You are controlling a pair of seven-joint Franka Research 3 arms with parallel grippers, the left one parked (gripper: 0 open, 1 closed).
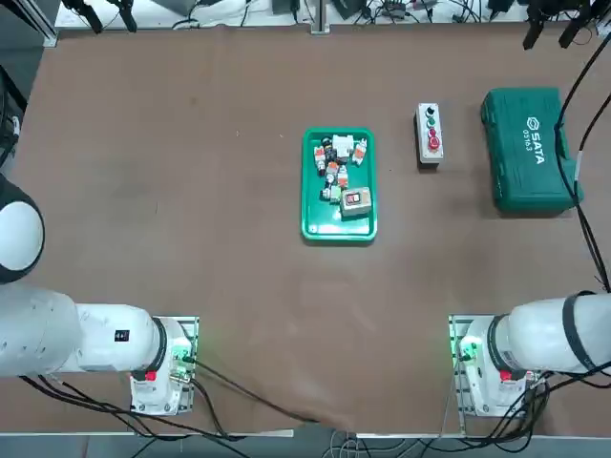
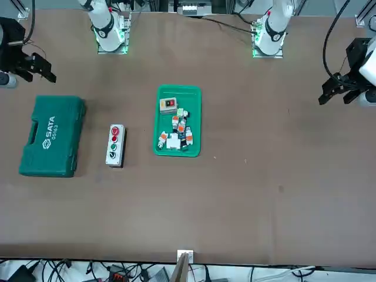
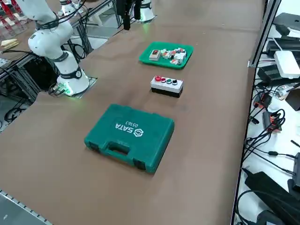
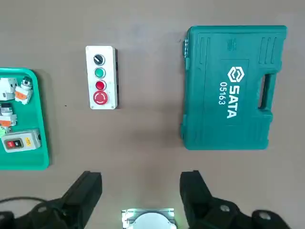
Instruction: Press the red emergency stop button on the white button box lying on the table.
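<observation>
The white button box lies flat on the brown table, between the green tray and the SATA case. Its buttons run in a row: black, green, a small red one, then the large red emergency stop button at the end nearest the robot. The box also shows in the top view, the front view and the right side view. My right gripper hangs high above the table, well clear of the box, open with nothing between its fingers. It shows dark at the edge of the front view.
A green tray with several small parts sits mid-table, beside the box. The large green SATA case lies shut on the box's other side. Cables and gear line the table's edges. The right arm's base glows green.
</observation>
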